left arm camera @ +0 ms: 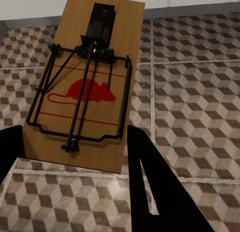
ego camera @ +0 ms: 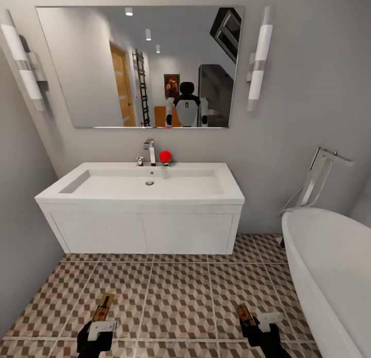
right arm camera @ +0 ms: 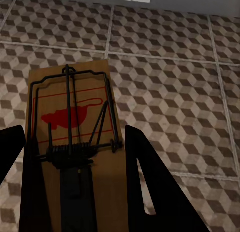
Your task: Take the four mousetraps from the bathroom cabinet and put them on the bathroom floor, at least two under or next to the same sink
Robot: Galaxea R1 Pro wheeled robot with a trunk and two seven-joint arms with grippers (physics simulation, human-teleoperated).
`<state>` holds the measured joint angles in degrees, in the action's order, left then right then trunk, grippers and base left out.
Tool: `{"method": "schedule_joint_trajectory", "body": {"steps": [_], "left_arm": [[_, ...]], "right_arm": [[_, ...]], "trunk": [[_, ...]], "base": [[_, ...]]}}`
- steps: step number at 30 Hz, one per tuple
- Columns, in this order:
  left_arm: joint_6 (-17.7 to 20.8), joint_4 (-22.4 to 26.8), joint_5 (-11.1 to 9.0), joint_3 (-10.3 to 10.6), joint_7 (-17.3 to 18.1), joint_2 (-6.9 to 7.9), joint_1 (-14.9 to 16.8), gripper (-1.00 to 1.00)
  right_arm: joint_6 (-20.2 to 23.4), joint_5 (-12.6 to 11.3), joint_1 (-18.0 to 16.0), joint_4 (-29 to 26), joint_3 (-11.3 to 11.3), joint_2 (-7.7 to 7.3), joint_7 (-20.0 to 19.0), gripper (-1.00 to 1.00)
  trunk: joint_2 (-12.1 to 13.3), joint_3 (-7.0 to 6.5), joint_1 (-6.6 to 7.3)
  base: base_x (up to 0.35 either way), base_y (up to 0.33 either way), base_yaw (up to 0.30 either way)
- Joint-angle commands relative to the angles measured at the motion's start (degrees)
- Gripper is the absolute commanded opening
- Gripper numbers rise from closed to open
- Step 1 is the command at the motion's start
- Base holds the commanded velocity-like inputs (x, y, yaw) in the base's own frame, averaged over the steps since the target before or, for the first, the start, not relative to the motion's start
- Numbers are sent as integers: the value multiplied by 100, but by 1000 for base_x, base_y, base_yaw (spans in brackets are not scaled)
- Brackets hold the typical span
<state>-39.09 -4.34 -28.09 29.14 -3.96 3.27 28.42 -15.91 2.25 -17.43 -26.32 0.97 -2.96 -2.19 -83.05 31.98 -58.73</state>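
Seen from the head camera, the robot faces the white bathroom sink [ego camera: 149,185] with its chrome tap [ego camera: 149,152] beneath a wide mirror [ego camera: 139,67], the white bathtub [ego camera: 330,270] at the right and the cube-patterned bathroom floor [ego camera: 180,291] spread in front. Low in that view, the left gripper [ego camera: 100,329] carries one mousetrap [ego camera: 103,306] and the right gripper [ego camera: 257,327] carries a second mousetrap [ego camera: 244,314], both held above the tiles in front of the vanity. In the left wrist view, the wooden trap [left arm camera: 85,86], red mouse mark up and spring bar set, sits between the dark fingers [left arm camera: 160,187], the jaws closed against its edges over the floor [left arm camera: 195,91]. In the right wrist view, the other trap [right arm camera: 75,152] lies likewise between the black fingers [right arm camera: 150,187], jaws closed on its sides, tiles [right arm camera: 170,66] below.
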Motion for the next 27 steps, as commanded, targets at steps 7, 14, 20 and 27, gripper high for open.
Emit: {"method": "schedule_joint_trajectory", "body": {"steps": [7, 14, 20, 27], "left_arm": [[-19, -15, 31, 48, -69, -2, 5, -100], [-19, -15, 31, 48, -69, -2, 4, -100], [-19, -15, 31, 48, -69, -2, 5, -100], [-19, -15, 31, 48, -69, -2, 6, -100]], "right_arm": [[-17, 21, -3, 4, 9, -2, -1, -100], [-17, 21, -4, 4, 9, -3, -1, -100], [-17, 21, -5, 4, 9, -3, -1, -100], [-17, 21, -3, 4, 9, -3, -1, -100]], "trunk": [[-3, 5, 0], [-3, 5, 0], [-3, 5, 0], [-3, 5, 0]], "base": [[0, 0, 4], [0, 0, 0], [0, 0, 64], [0, 0, 62]]}}
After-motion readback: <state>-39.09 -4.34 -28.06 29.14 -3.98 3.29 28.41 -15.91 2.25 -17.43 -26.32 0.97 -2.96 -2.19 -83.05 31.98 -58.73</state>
